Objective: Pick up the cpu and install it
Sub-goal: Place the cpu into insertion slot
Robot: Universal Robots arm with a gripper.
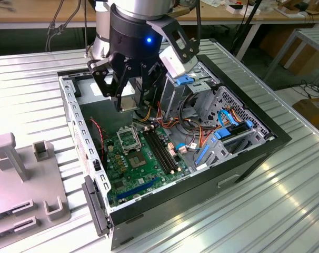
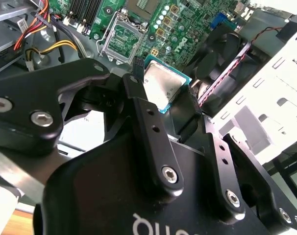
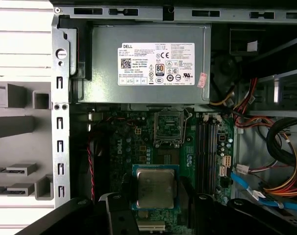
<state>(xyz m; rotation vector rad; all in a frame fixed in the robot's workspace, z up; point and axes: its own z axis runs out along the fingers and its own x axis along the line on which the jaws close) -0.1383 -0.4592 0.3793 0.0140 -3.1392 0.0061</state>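
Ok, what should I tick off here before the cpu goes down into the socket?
1. The cpu clamped between the jaws of the gripper: ok.
2. The socket empty: ok.
3. The coloured cables clear of the socket: ok.
4. The cpu edges square to the socket in the first wrist view: ok.
5. The cpu centred over the socket: cannot tell.
6. The socket's retaining frame fully open: cannot tell.

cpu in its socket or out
Out. The pincer grips the cpu above the motherboard; the socket lies bare.
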